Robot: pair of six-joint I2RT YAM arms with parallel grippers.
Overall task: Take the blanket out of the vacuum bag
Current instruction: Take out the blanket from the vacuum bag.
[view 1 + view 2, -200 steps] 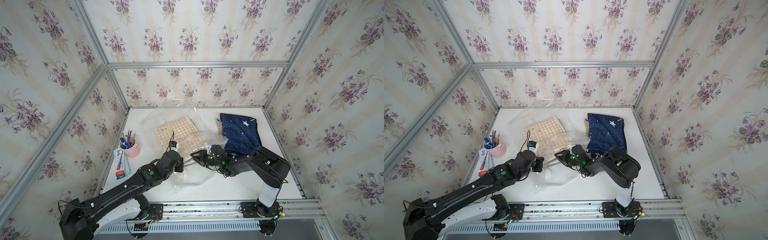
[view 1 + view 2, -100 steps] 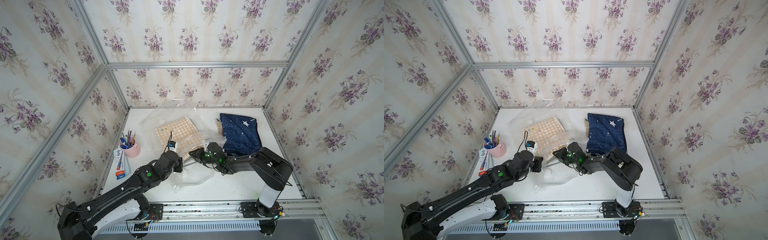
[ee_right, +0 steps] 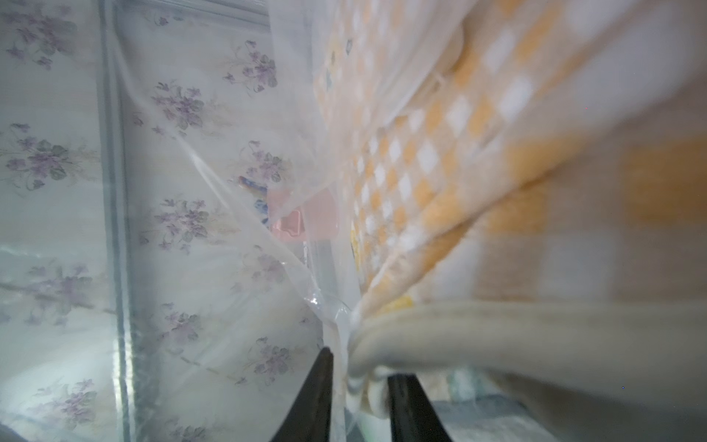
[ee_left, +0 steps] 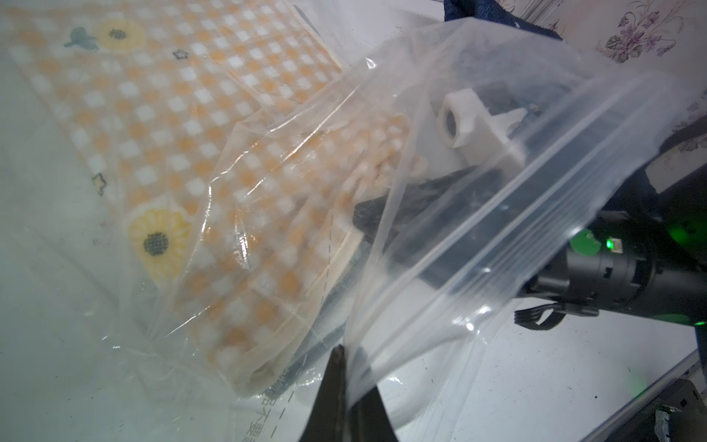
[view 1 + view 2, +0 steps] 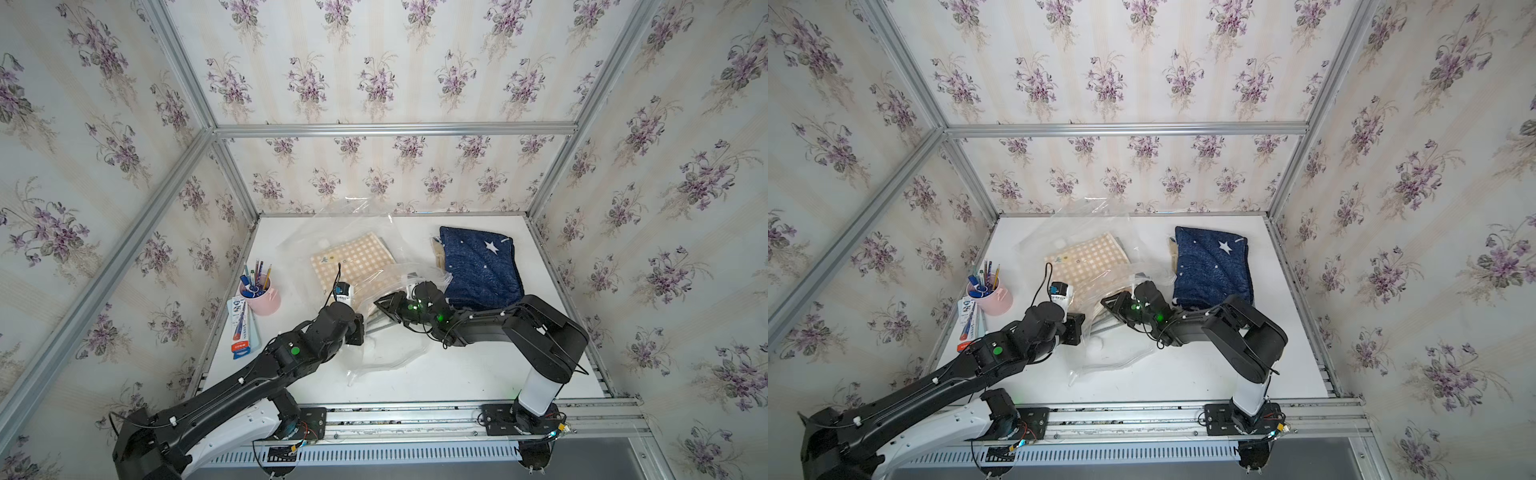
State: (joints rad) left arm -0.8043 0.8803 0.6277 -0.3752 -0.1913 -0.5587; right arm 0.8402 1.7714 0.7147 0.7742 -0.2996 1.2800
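Observation:
The vacuum bag (image 5: 365, 226) is clear crinkled plastic lying mid-table in both top views. The blanket (image 5: 353, 259) is orange-and-white checked with sunflowers and lies folded inside it. My left gripper (image 4: 346, 359) is shut on the bag's zip-seal edge (image 4: 497, 229) and holds the mouth lifted. It sits at the bag's near-left side (image 5: 359, 328). My right gripper (image 5: 380, 305) reaches into the bag mouth from the right. In the right wrist view its jaws (image 3: 359, 375) are part open around the blanket's cream hem (image 3: 478, 329), with bag film (image 3: 248, 268) alongside.
A navy star-patterned blanket (image 5: 478, 266) lies outside the bag at the right, close behind my right arm. A pink cup of pens (image 5: 259, 293) and a flat printed box (image 5: 241, 328) stand by the left wall. Aluminium frame posts and wallpapered walls enclose the table.
My right gripper has pushed a little further left into the bag mouth, and its jaws are now closing around the blanket's hem. The left gripper has barely moved and keeps its grip on the bag edge.

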